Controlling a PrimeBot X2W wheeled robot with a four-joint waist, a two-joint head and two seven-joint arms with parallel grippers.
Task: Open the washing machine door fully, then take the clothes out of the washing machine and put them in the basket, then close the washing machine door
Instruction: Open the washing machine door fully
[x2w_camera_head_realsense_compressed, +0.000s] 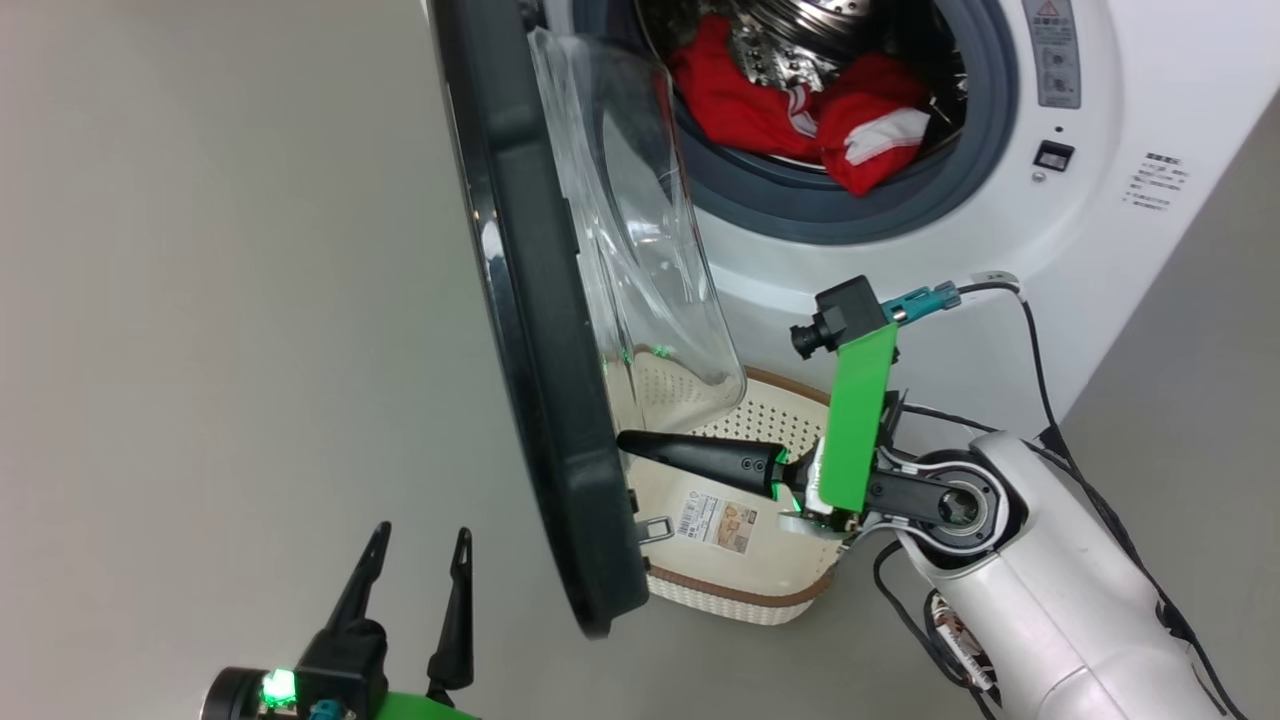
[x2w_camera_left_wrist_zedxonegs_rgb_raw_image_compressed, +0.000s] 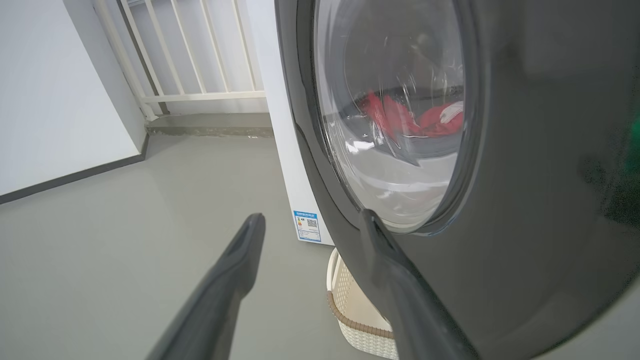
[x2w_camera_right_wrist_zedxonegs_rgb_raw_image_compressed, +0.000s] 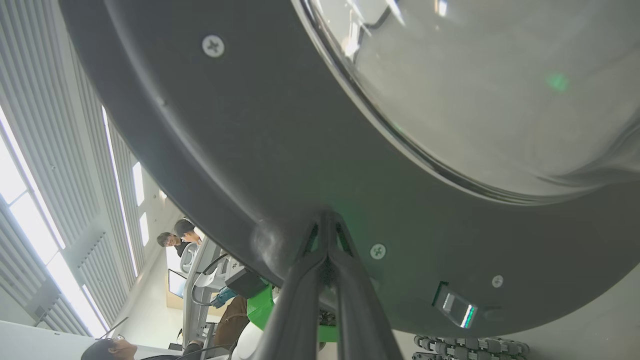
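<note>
Door (x2w_camera_head_realsense_compressed: 545, 420) glossy plastic, probably — clothes (x2w_camera_head_realsense_compressed: 740, 100) soft cloth; basket (x2w_camera_head_realsense_compressed: 730, 603) perforated matt plastic.

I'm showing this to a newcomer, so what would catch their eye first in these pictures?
The big black-ringed washing machine door stands open down the middle of the head view, the shut right tool tip-first against its inner ring. Bright red clothes lie in the drum at the top, and the cream basket sits on the floor below the door.
</note>
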